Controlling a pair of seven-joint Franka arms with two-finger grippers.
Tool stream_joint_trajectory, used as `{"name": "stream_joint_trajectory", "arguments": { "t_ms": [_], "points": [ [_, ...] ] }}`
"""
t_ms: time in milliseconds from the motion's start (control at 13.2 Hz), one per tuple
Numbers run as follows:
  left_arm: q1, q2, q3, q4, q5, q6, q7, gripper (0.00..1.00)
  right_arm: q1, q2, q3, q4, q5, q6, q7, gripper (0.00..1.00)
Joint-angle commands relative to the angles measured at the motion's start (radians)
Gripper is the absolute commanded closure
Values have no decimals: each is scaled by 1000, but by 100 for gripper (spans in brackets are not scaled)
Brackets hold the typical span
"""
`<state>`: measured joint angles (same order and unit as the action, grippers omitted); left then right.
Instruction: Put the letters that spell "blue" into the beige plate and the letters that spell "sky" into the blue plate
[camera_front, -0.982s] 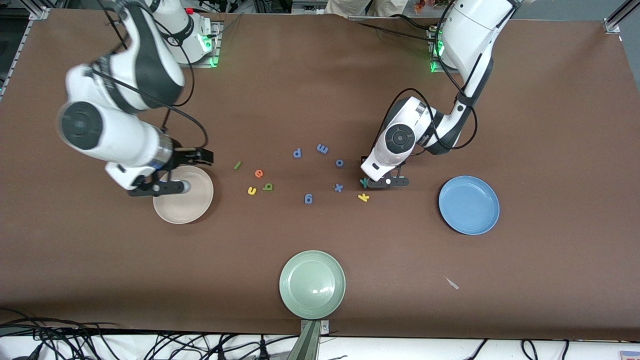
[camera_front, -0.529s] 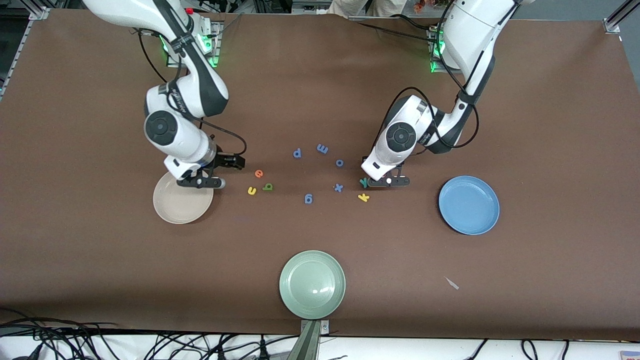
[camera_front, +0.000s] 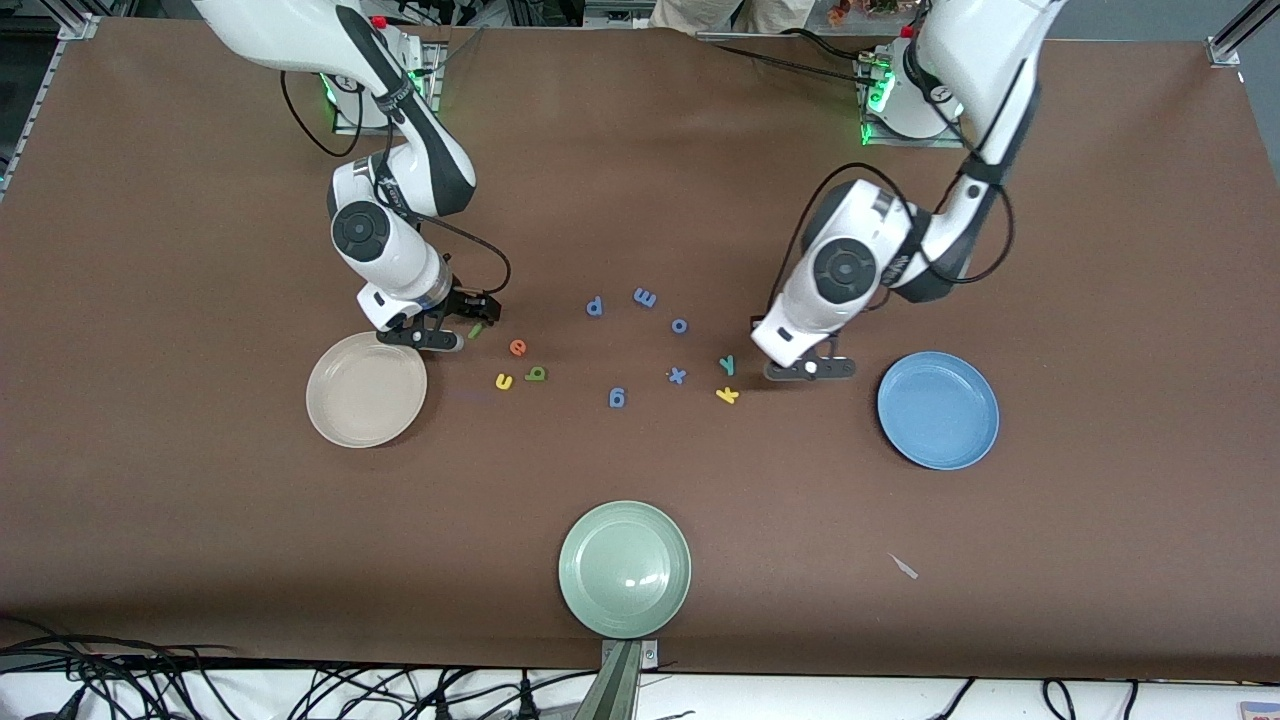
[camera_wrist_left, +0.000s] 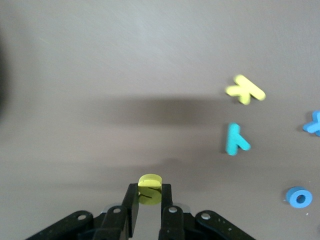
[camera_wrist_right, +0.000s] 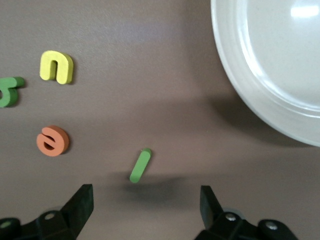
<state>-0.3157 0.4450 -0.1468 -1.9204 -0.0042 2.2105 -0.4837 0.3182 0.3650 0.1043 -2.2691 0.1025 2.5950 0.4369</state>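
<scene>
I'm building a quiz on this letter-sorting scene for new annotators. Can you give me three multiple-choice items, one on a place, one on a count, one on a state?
1. Where is the green stick "l"?
A. In the beige plate
B. On the table below the right gripper
C. In the blue plate

2. How many letters lie in the beige plate?
A. None
B. Two
C. Four

3. What is the left gripper doing?
A. Standing open over the table
B. Shut on nothing
C. Shut on the yellow "s"

Answers:
1 B: the right wrist view shows it on the table between the open fingers of the right gripper.
2 A: the plate's inside is bare.
3 C: the left wrist view shows the yellow letter pinched between the fingers.
</scene>
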Motion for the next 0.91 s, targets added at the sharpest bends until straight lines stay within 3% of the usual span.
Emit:
{"name": "stream_joint_trajectory", "arguments": {
  "t_ms": [0,378,529,605,680,756,831],
  "points": [
    [153,-52,-5,6,23,-75,239,100,4,-9,0,-17,13,22,16,13],
    [349,15,-7,-3,104,-66,428,100,8,31,0,5,11,59,16,25],
    [356,58,-7,4,128,-29,427,100,19,51,0,5,14,85,16,31],
    [343,58,-7,4,131,-29,418,84,19,52,-2,5,13,85,17,35],
    [337,55,-11,7,131,-31,410,33,19,55,-2,5,13,86,17,41],
    [339,49,-17,7,131,-35,418,0,19,63,-2,5,13,89,17,48],
    [334,43,-40,15,125,-40,409,0,19,64,-2,5,13,96,17,56]
  ]
}}
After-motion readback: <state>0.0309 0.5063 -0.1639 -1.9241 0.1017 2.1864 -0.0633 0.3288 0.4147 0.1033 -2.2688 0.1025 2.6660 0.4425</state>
